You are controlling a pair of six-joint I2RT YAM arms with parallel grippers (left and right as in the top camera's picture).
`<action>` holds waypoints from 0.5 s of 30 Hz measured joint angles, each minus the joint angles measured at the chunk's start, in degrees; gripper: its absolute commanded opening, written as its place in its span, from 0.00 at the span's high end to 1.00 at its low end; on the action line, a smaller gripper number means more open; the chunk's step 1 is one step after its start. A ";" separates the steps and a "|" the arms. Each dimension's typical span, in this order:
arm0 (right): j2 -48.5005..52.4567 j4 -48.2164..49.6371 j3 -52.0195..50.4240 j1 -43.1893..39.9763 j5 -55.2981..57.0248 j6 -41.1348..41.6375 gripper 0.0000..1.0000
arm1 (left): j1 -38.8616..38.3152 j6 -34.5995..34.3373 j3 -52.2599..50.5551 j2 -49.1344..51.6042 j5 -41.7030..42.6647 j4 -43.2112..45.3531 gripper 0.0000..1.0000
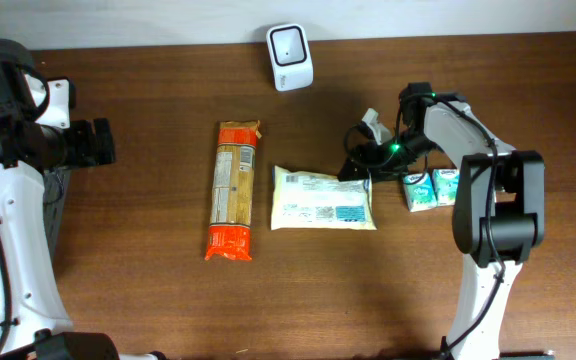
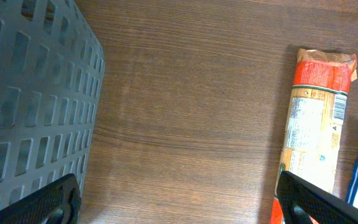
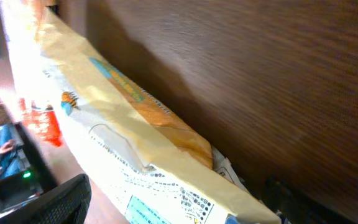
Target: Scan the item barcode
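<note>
The right claw (image 1: pixel 362 152) hangs just over the top right corner of the white packet (image 1: pixel 322 198). The packet lies flat near the middle of the table (image 1: pixel 148 290), well apart from the white scanner (image 1: pixel 290 57) at the far edge. From above, the claw is a dark tangle and its jaws cannot be read. Its own camera shows its fingers (image 3: pixel 64 199) spread wide at the bottom corners of the view, both cut off. The packet runs slantwise between them, blurred, its print too smeared to pick out a barcode. Whether either finger touches the packet is unclear. Two small cartons (image 1: pixel 419 190) sit just right of the packet, close against the arm. The left claw (image 2: pixel 179 208) is also spread wide and holds nothing. It is over bare wood between a grey basket (image 2: pixel 30 99) and an orange packet (image 2: pixel 316 130), whose lower end is cut off.
</note>
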 measured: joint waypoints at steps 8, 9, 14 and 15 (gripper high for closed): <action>3.28 2.73 -2.27 4.11 -5.66 -2.75 0.96 | 0.00 0.00 0.00 0.00 0.00 0.02 0.01; 3.61 3.26 -2.58 4.55 -5.55 -2.23 0.96 | 0.00 0.02 0.00 0.00 0.00 0.00 0.01; 4.02 4.11 -2.78 5.01 -5.14 2.23 0.96 | 0.00 0.00 0.00 0.00 0.00 0.00 0.01; 4.02 3.28 -2.49 4.94 -4.96 3.54 0.96 | 0.00 0.00 0.00 0.00 0.00 0.00 0.01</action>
